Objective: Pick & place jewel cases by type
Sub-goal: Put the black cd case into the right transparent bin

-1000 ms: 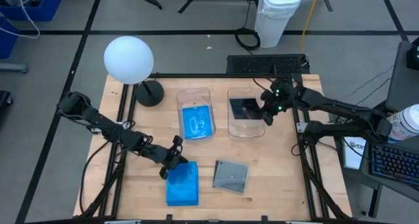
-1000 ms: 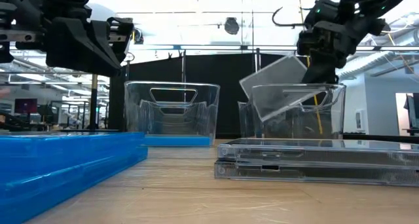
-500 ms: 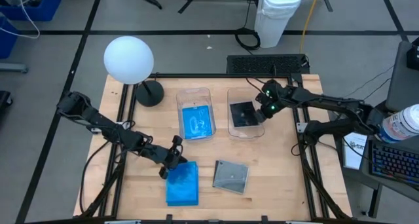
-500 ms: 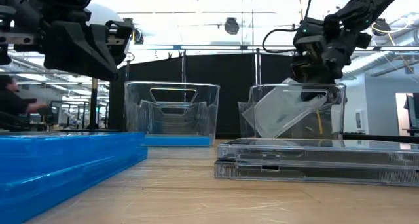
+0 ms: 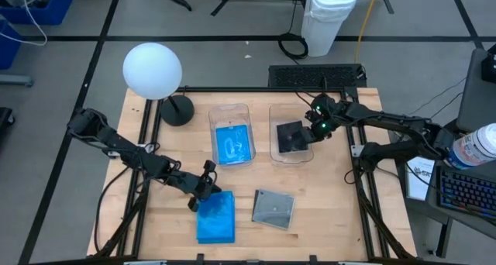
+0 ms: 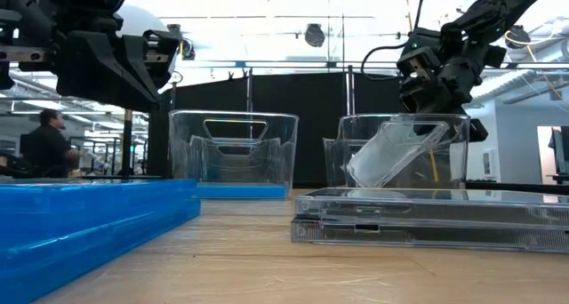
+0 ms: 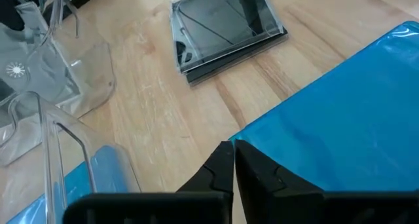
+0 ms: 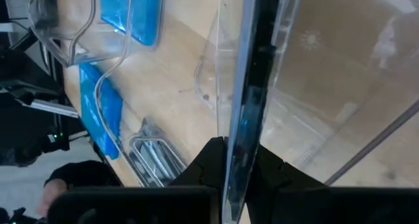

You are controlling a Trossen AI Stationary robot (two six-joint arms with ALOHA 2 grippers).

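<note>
A grey see-through jewel case hangs tilted inside the right clear tub, with my right gripper shut on it. The left tub holds a blue case flat on its floor. Near the front edge lie a stack of blue cases and a stack of grey cases. My left gripper is shut, with its tips at the far edge of the blue stack. My right gripper pinches the grey case by its upper edge, the one toward the table's right, between its two fingers. The fingers slant down from the right. The case sits tilted below the tub's rim, its low end near the tub floor. My left gripper's tips are at the blue stack's far edge, but I cannot tell whether they touch it.
A lamp with a white globe and a dark base stands at the far left. A keyboard lies at the far edge. A person is passing through the room behind the table.
My right gripper has gone down toward the right tub and rolled its wrist. The grey case, which stuck out above the tub's rim, has come down inside the tub and lies flatter.
</note>
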